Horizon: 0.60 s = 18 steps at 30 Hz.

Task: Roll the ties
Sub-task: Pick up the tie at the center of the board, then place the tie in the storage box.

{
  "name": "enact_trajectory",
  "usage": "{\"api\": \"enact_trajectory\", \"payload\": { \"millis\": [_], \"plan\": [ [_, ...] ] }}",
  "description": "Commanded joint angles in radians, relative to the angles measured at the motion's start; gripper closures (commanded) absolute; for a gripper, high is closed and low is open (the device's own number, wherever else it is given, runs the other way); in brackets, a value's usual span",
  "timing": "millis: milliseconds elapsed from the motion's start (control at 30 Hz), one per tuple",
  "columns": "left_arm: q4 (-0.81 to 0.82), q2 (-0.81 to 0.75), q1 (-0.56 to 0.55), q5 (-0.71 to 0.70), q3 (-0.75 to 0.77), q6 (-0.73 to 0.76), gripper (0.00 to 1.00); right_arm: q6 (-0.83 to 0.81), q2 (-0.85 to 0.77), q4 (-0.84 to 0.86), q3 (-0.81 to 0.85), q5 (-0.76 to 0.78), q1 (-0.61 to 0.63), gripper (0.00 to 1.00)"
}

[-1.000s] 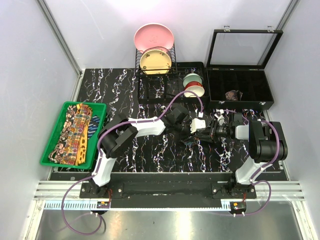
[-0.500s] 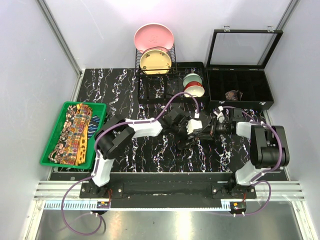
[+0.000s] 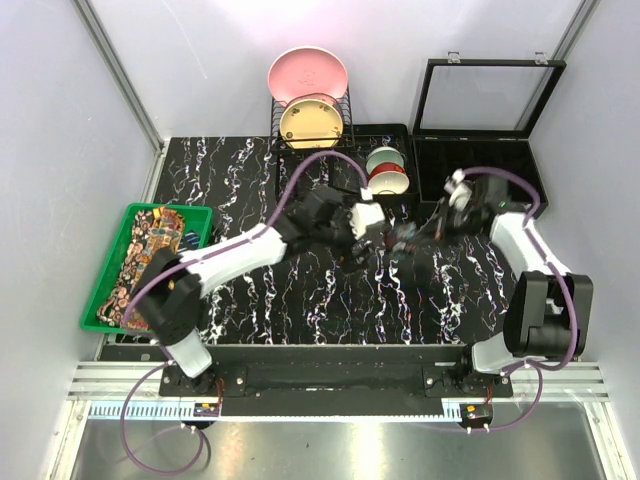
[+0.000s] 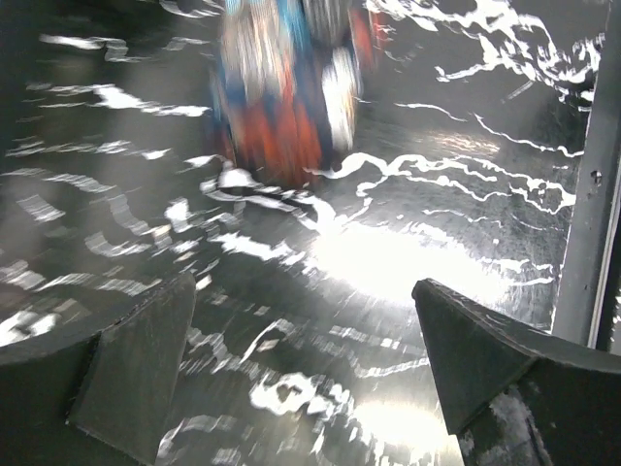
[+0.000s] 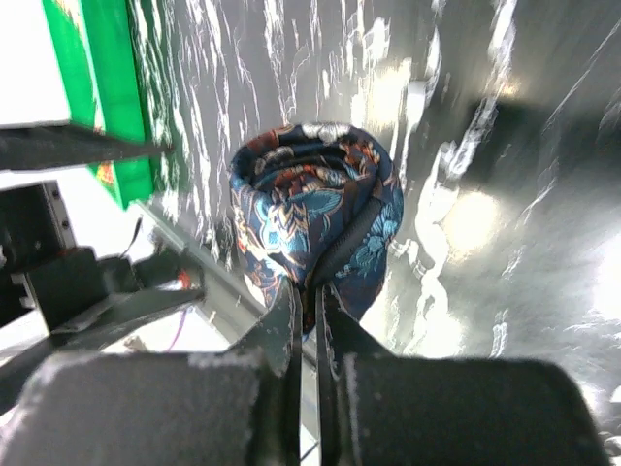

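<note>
Since the rolled tie (image 5: pixel 310 209) seems soft, light and prone to uncoil, we pinch its layers in our closed right claw (image 5: pixel 309 289) above the tabletop (image 3: pixel 300 300), our left claw (image 4: pixel 306 359) gaping empty.

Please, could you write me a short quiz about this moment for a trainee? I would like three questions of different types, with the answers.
1. True or false: the left gripper holds the rolled dark blue patterned fabric tie.
2. The right gripper is: A open and empty; B shut on the rolled tie; C out of view.
3. Fill in the colour: the unrolled yellow-orange paisley ties lie in the ____ plastic tray.
Key: 1 false; 2 B; 3 green.
</note>
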Motion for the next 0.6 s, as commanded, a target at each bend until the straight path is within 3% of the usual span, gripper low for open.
{"api": "enact_trajectory", "payload": {
  "millis": [0,100,433,500,567],
  "plan": [
    [-0.119,-0.117,0.047,-0.042,0.009,-0.003,0.01,-0.219,0.008,-0.276,0.323,0.125,-0.084,1.0],
    [-0.177,-0.149,0.078,-0.046,0.016,0.0,0.01,-0.3,0.12,-0.4,0.503,0.18,-0.164,1.0],
    [-0.194,-0.198,0.127,-0.069,-0.018,0.02,0.01,-0.418,0.594,-0.745,1.388,0.323,-0.386,1.0],
    [-0.185,-0.195,0.128,-0.076,-0.026,0.002,0.01,-0.449,0.72,-0.816,1.616,0.37,-0.397,1.0],
    [-0.174,-0.198,0.133,-0.082,-0.037,-0.009,0.01,-0.469,0.785,-0.865,1.72,0.436,-0.408,1.0]
  ]
}}
